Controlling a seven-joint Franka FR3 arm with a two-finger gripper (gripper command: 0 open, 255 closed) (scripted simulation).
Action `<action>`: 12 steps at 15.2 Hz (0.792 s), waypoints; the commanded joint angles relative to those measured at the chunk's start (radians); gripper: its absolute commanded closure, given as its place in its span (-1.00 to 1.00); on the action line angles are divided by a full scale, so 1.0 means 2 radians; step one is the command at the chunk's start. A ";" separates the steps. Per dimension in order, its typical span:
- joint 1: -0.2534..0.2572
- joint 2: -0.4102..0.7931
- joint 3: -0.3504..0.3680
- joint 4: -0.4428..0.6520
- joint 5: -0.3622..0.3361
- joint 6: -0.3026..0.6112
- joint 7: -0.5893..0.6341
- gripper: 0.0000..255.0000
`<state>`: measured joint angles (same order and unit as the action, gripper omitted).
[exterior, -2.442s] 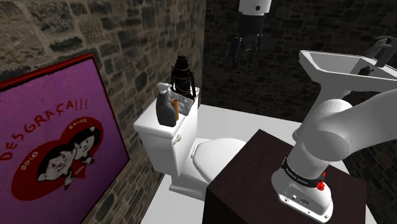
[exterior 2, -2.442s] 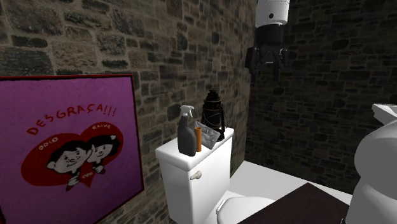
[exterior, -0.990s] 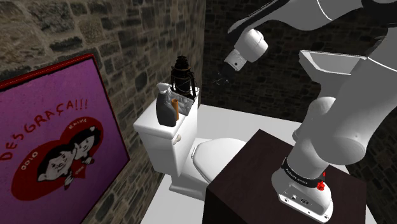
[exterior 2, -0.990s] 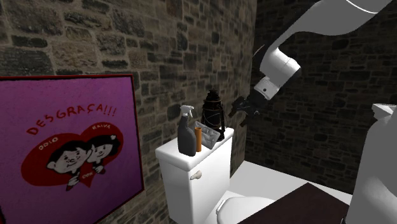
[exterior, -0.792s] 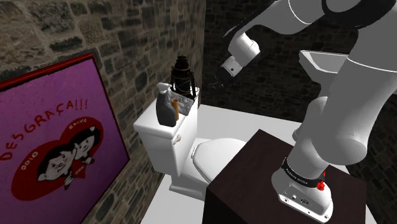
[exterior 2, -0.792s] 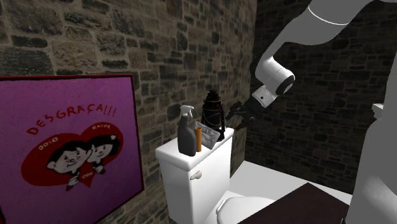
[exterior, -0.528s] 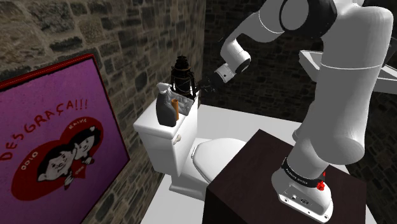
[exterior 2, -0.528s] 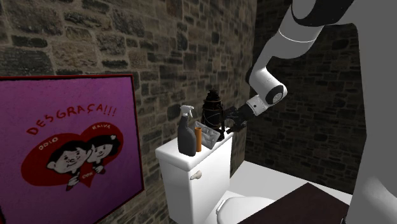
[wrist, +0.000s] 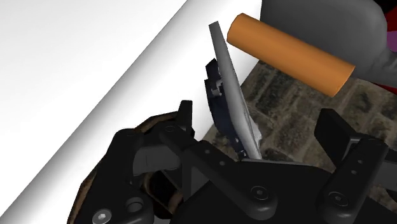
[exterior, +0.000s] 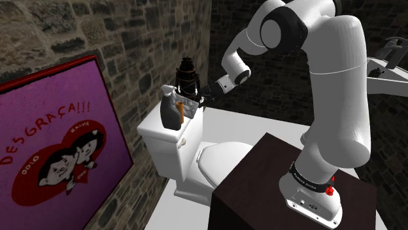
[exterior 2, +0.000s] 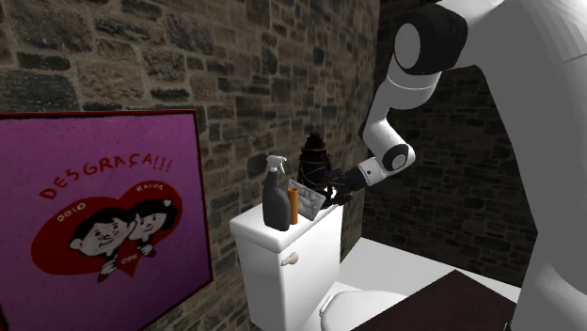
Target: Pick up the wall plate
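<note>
The stone-walled bathroom held a white toilet tank [exterior: 159, 129] [exterior 2: 273, 252]. On its lid stood a grey spray bottle [exterior: 170, 112] [exterior 2: 276, 199], an orange cylinder [exterior: 181, 112] [exterior 2: 293, 205] [wrist: 289, 54], a black lantern [exterior: 187, 75] [exterior 2: 313, 158] and the grey wall plate [exterior: 191, 103] [exterior 2: 309, 188] [wrist: 230, 89], set on edge just beside the cylinder. The gripper [exterior: 204, 95] [exterior 2: 331, 194] [wrist: 261, 124] was at the plate, its fingers spread to either side. No contact was discernible.

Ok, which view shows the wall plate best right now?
The wrist view: the wall plate stands edge-on between the fingers of the open tool, beside an orange cylinder. In the shoulder and second exterior views it is a small grey sliver on the toilet tank.
</note>
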<state>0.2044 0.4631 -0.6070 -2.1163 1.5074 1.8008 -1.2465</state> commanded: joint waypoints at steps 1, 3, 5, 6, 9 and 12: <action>-0.003 0.012 0.004 0.001 0.008 -0.001 -0.010 -1.00; -0.006 0.021 0.007 0.003 0.014 -0.003 -0.017 -1.00; -0.006 0.022 0.007 0.003 0.014 -0.003 -0.017 1.00; -0.006 0.022 0.007 0.004 0.014 -0.003 -0.017 1.00; -0.006 0.022 0.007 0.004 0.014 -0.003 -0.017 1.00; -0.006 0.022 0.007 0.004 0.014 -0.003 -0.017 1.00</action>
<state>0.1931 0.5062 -0.5925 -2.1088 1.5352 1.7943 -1.2800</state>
